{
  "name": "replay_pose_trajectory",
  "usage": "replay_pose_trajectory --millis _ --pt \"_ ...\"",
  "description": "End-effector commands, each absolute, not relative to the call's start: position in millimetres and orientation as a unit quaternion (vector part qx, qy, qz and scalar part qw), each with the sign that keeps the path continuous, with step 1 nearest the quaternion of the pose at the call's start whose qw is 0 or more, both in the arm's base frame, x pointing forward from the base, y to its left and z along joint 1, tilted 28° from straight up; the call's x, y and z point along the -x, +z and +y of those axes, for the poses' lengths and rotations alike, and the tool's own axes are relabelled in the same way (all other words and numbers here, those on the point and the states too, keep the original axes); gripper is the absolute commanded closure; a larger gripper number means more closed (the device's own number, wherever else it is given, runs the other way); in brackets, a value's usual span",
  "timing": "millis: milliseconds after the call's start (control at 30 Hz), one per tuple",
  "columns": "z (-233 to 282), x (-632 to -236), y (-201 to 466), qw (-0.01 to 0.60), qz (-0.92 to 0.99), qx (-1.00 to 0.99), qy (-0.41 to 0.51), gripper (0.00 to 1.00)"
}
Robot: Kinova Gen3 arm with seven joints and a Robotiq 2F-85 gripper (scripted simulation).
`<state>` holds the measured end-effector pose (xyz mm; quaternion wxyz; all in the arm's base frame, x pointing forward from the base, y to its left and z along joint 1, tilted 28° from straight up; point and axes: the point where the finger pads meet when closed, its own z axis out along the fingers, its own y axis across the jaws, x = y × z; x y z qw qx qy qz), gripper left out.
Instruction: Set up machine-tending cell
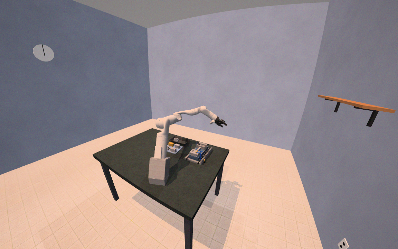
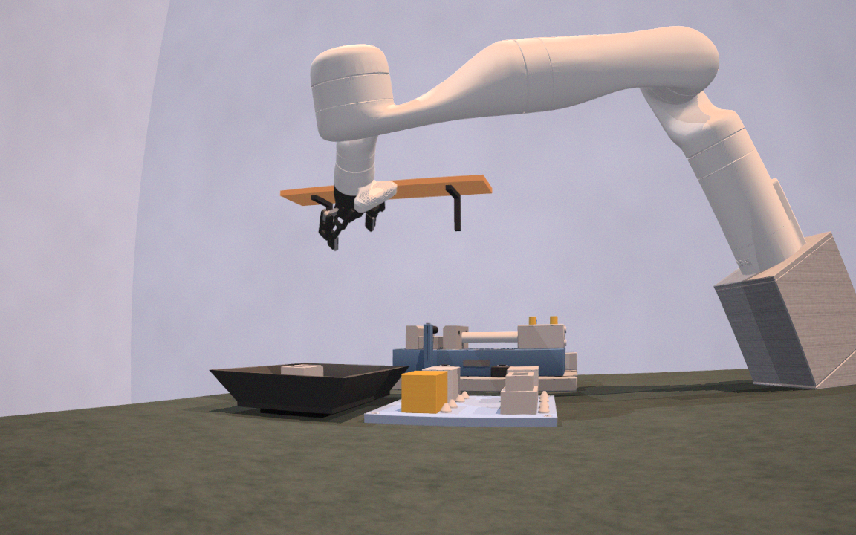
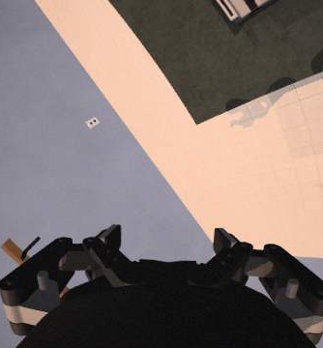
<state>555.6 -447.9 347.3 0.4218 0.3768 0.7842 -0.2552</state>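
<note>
My gripper [image 2: 345, 229] hangs high in the air, open and empty, well above and to the side of the black outfeed tray [image 2: 305, 387]; it also shows in the wrist view [image 3: 168, 242] and in the top view [image 1: 220, 122]. A pale block [image 2: 301, 369] lies in the tray. The light infeed plate [image 2: 464, 411] carries a brass blank [image 2: 423, 391] and pale aluminium blocks [image 2: 519, 392], one seemingly on top of or behind another; I cannot tell which. The blue vise [image 2: 484, 351] stands behind the plate. Its opening is hidden from these views.
The arm's base block [image 2: 796, 319] [image 1: 163, 167] stands at the right of the dark table. Small pins [image 2: 458, 400] stick up from the plate. An orange wall shelf [image 1: 356, 105] hangs far off. The wrist view looks down past the table corner [image 3: 200, 116] to the floor.
</note>
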Motion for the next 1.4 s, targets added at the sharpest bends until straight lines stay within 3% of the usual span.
replay_pose_trajectory --millis 0,700,1033,1100,1367 --pt "-448.4 -555.0 348.7 0.423 0.783 -0.377 -0.255 0.00" --pt "-441.1 -556.8 347.8 0.421 0.787 -0.374 -0.252 0.00" --pt "-344.8 -571.9 335.2 0.400 0.832 -0.328 -0.203 0.00" --pt "-344.8 -571.9 335.2 0.400 0.832 -0.328 -0.203 0.00" --pt "-251.6 -571.6 321.3 0.375 0.870 -0.281 -0.152 0.00"
